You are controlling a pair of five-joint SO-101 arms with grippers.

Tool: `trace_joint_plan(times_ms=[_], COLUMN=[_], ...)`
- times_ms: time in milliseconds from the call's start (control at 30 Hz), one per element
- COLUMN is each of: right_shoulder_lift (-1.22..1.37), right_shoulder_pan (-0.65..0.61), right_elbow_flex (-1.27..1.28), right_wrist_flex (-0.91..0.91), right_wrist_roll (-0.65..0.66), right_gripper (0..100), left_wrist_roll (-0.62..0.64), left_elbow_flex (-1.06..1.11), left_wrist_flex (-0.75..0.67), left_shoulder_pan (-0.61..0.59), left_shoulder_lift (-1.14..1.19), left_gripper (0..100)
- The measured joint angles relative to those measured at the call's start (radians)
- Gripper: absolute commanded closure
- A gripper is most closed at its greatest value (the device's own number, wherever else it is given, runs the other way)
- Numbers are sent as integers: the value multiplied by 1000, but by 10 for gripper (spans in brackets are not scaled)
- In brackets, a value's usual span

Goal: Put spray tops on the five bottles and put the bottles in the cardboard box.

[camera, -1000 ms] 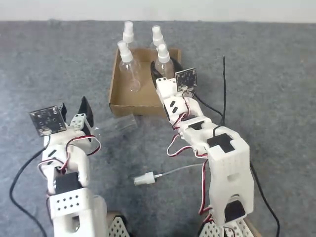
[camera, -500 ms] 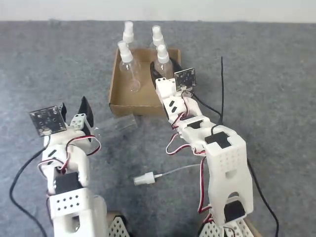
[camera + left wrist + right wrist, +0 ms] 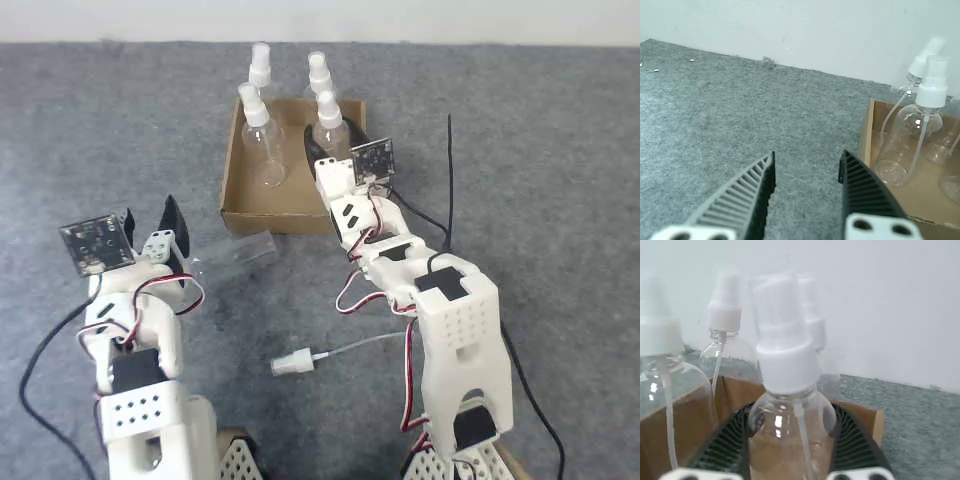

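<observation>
1 capped bottle (image 3: 790,430) is being gripped by the right tool (image 3: 333,142) in the cardboard box (image 3: 270,216), close beside 3 other bottles (image 3: 264,150); these could be getting toppled by a crooked release. The left tool (image 3: 807,172) is being held wide and empty near the 5th bottle (image 3: 240,250), lying uncapped on the counter (image 3: 550,200).

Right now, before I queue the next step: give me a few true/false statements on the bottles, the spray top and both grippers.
1. The left gripper has its jaws open with nothing between them. True.
2. All five bottles stand in the cardboard box. False: one uncapped bottle lies on the table outside the box, near the left gripper.
3. A loose spray top lies on the table between the two arms. True.
4. The right gripper is down at the loose spray top. False: it is at a capped bottle standing in the cardboard box.
</observation>
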Motion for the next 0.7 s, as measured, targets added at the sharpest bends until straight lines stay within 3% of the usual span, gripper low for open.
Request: trace_joint_plan(times_ms=[233,700], right_shoulder_lift=[0,0], right_shoulder_pan=[0,-2], right_elbow_flex=[0,0], right_wrist_flex=[0,0], right_wrist_roll=[43,43], right_gripper=[818,811], left_wrist_roll=[0,0], left_elbow_flex=[0,0], left_wrist_flex=[-2,-2], left_shoulder_pan=[0,0], left_shoulder_lift=[0,0], left_gripper=[808,808])
